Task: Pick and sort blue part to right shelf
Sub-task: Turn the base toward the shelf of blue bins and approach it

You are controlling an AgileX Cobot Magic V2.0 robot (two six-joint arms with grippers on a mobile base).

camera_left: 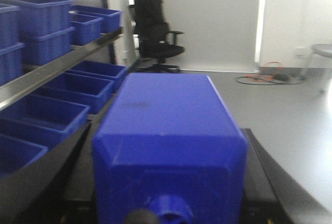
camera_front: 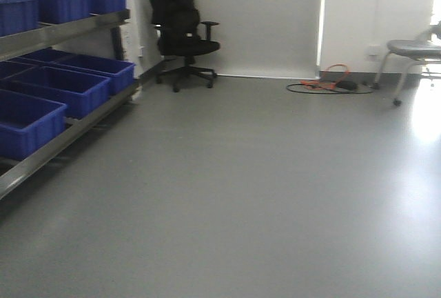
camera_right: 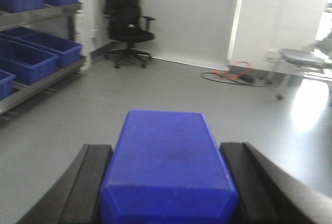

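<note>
The blue part (camera_right: 168, 172) fills the lower middle of the right wrist view, a narrow solid-blue block with sloped shoulders toward the camera. My right gripper (camera_right: 166, 149) is shut on it, black fingers (camera_right: 88, 182) pressed to both sides. Its cap is hidden below the frame. In the left wrist view a wider blue bottle-shaped block (camera_left: 166, 110) with a round cap (camera_left: 168, 211) is clamped in my left gripper (camera_left: 168, 130), which is shut on it. The right shelf is out of view. Neither gripper shows in the front view.
A metal rack (camera_front: 65, 29) with several blue bins (camera_front: 62, 87) runs along the left. A black office chair (camera_front: 180, 32) stands at the far wall, orange cable (camera_front: 327, 81) lies on the grey floor, and a grey chair (camera_front: 413, 53) sits at the right.
</note>
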